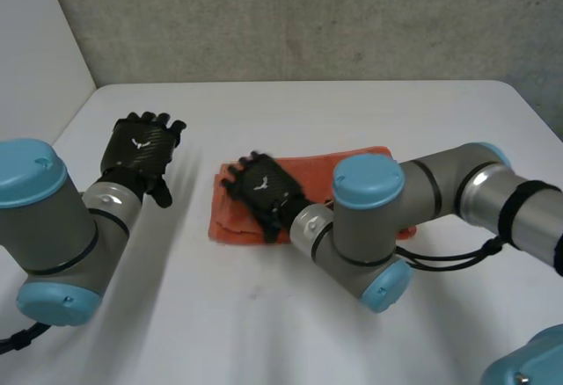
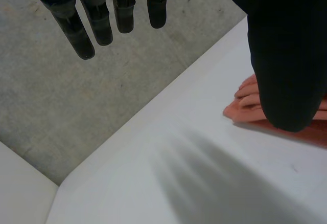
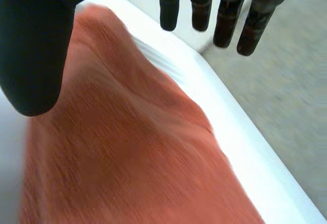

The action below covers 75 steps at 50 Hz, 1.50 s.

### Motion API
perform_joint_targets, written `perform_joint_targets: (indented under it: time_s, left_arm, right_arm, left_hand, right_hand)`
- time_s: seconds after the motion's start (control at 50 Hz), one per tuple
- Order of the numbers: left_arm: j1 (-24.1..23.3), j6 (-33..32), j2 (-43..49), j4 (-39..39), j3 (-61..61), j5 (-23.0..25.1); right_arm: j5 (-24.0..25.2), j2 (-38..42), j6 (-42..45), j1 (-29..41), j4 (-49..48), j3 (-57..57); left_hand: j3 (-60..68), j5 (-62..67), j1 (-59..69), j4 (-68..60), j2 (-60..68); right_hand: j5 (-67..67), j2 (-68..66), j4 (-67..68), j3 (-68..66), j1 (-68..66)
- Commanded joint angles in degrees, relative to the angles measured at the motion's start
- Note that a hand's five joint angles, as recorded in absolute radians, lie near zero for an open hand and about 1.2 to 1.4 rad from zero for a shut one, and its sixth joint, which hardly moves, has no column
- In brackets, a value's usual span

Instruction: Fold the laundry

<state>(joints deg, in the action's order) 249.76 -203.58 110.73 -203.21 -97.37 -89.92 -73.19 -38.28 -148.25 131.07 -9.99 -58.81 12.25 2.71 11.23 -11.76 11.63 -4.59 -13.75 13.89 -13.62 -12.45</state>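
Note:
A folded orange cloth (image 1: pixel 230 222) lies flat near the middle of the white table (image 1: pixel 308 108). My right hand (image 1: pixel 264 187) hovers over the cloth's left end, palm down. In the right wrist view that hand (image 3: pixel 202 9) has straight fingers and the thumb spread apart, with the cloth (image 3: pixel 127 157) lying loose below and nothing pinched. My left hand (image 1: pixel 141 148) is raised over the bare table, left of the cloth and apart from it. In the left wrist view its fingers (image 2: pixel 99 27) are straight and hold nothing, and a corner of the cloth (image 2: pixel 245 104) shows past the thumb.
A grey wall (image 1: pixel 308 16) stands behind the table's far edge and a white panel (image 1: pixel 35 42) at its left. My right arm (image 1: pixel 440 200) lies across the cloth's right part. Bare table lies in front of the cloth.

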Motion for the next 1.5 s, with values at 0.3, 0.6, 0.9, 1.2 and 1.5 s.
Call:
perform_joint_targets:
  time_s: [0.3, 0.6, 0.9, 1.2, 1.5]
  left_arm:
    - [-12.19, -0.07, 8.8, 0.45, 12.03, 2.47]
    - [-8.59, 0.99, 3.62, 0.62, 6.49, 2.03]
    - [-4.54, 5.82, 1.24, 0.71, 5.17, -3.06]
    - [-11.83, 8.8, 8.78, 3.86, 15.7, -1.83]
    - [-11.66, 13.82, 20.57, 17.93, 21.69, -3.15]
  right_arm:
    - [-7.14, -15.42, -9.25, -24.63, 2.43, -26.71]
    - [-6.44, -14.28, -8.73, -15.6, 2.25, -10.64]
    - [-0.62, 0.14, -2.75, 4.81, 3.83, 0.45]
    - [-10.66, -9.71, -23.84, -6.43, 3.83, -3.68]
    - [-5.29, 5.22, -26.04, -9.07, 21.56, 12.73]
  left_hand:
    - [-2.25, -2.71, -1.23, 1.76, -1.63]
    - [-2.25, -2.71, -1.23, 1.76, -1.63]
    - [-2.25, -2.71, -1.23, 1.76, -1.63]
    - [-1.87, -2.33, -0.85, 1.38, -1.25]
    - [-1.19, -1.65, -0.18, 0.7, -0.57]
  right_hand:
    - [-23.18, -24.02, 23.88, -24.14, -25.32]
    - [-65.41, -66.25, 66.11, -66.38, -67.55]
    - [-39.89, -40.73, 40.58, -40.85, -42.03]
    - [4.59, 3.75, -3.89, 3.62, 2.45]
    - [4.59, 3.75, -3.89, 3.62, 2.45]
